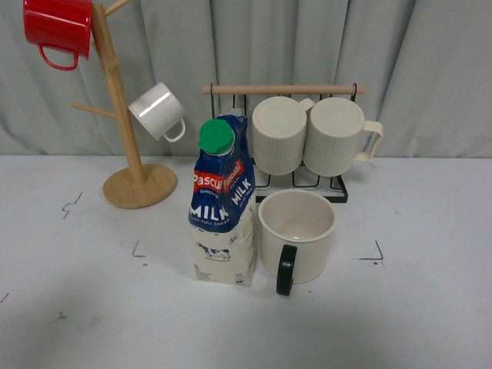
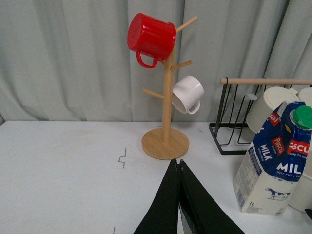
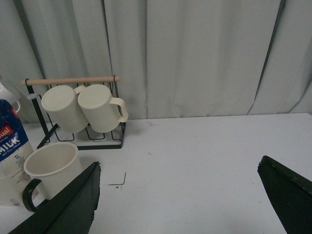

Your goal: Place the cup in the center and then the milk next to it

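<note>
The cup [image 1: 297, 234], a smooth cream-white mug with a black handle, stands upright in the middle of the white table, handle toward me. The milk [image 1: 222, 201], a blue and cream carton with a green cap, stands upright right beside it on its left, about touching. Neither arm shows in the front view. My left gripper [image 2: 179, 162] is shut and empty, well above the table near the wooden stand, with the milk [image 2: 273, 161] off to one side. My right gripper [image 3: 178, 165] is wide open and empty, with the cup [image 3: 52, 168] and milk [image 3: 10, 146] beside one finger.
A wooden mug tree [image 1: 123, 123] with a red mug [image 1: 58, 29] and a small white mug [image 1: 157, 111] stands at the back left. A black wire rack [image 1: 307, 142] with two ribbed cream mugs stands behind the cup. A grey curtain closes the back.
</note>
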Controlling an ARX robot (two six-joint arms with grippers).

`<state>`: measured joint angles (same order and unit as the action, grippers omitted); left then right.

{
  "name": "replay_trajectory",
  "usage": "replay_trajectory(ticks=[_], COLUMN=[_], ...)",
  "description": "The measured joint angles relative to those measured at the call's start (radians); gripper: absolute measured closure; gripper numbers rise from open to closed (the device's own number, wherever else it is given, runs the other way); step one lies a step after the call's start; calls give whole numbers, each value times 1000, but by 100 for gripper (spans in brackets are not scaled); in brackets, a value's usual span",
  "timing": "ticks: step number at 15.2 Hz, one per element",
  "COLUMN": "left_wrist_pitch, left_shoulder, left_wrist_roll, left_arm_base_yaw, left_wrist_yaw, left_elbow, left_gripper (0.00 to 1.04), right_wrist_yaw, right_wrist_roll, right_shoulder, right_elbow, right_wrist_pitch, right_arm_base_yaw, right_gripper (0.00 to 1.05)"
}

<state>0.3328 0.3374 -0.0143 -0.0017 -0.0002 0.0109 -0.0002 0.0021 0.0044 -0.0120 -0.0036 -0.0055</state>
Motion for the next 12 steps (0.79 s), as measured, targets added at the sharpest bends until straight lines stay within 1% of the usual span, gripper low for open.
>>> replay_trajectory(ticks=[8,10,11,12], left_wrist_pitch=[-157,-341,-326,-344], left_shoulder=[-163,-325,-329,-329], left_wrist_roll=[0,0,0,0], left_arm_base_yaw=[0,0,0,0], left_wrist_yaw=[0,-1,-2,-1], left_elbow=[0,0,6,0], left_gripper=[103,103,103,103], right_wrist_yaw=[0,0,0,0], right_wrist_roll=[0,0,0,0], right_shoulder=[0,0,0,0], right_elbow=[0,0,0,0], right_wrist_pitch=[0,0,0,1], right_arm_base_yaw=[0,0,0,0], right_gripper=[6,6,6,6])
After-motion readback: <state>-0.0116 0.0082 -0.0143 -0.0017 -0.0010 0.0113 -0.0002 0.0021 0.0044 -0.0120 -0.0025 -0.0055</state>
